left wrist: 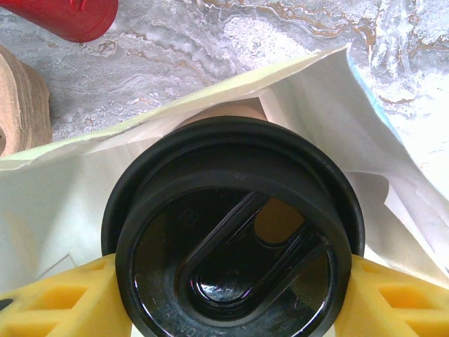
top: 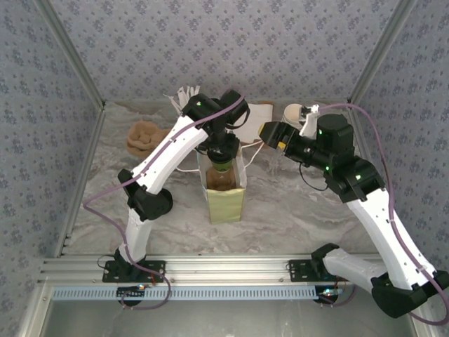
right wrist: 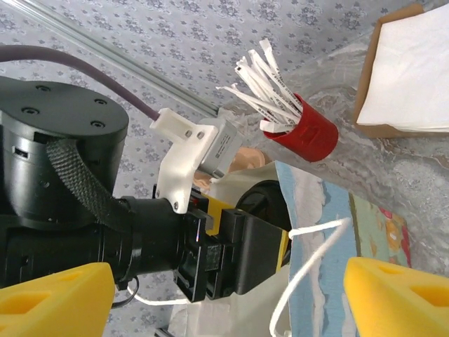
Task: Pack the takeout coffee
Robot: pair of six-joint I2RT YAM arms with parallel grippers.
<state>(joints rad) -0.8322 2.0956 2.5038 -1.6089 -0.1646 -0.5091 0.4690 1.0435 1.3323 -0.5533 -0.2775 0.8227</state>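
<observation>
Task item: the takeout coffee (left wrist: 235, 242), black lid up, sits in the mouth of the paper bag (top: 226, 203). The bag stands upright in the middle of the worktop (top: 316, 203). Little of the cup's sides can be seen.
Left gripper: the left gripper (left wrist: 231, 298) is closed on the coffee, with a yellow finger against each side at lid level.
Right gripper: the right gripper (right wrist: 224, 295) has its fingers spread wide and holds nothing. It hangs beside the bag's upper right edge, and the white cord handle (right wrist: 309, 270) runs between the fingers.
Risk, bag: the bag looks light and unsupported. If the cup drags on a wall, the mouth could fold inward or the bag could tip.
Risk, drop: a release from too high could land the cup tilted and leak coffee through the lid opening.
Risk, handle: the cord could catch on the right fingers if that arm draws away.
Hidden: the bag floor and how deep the cup sits. The lid blocks this in the left wrist view, and the left arm blocks it from above.
Unclear: whether the right gripper touches the bag wall.
</observation>
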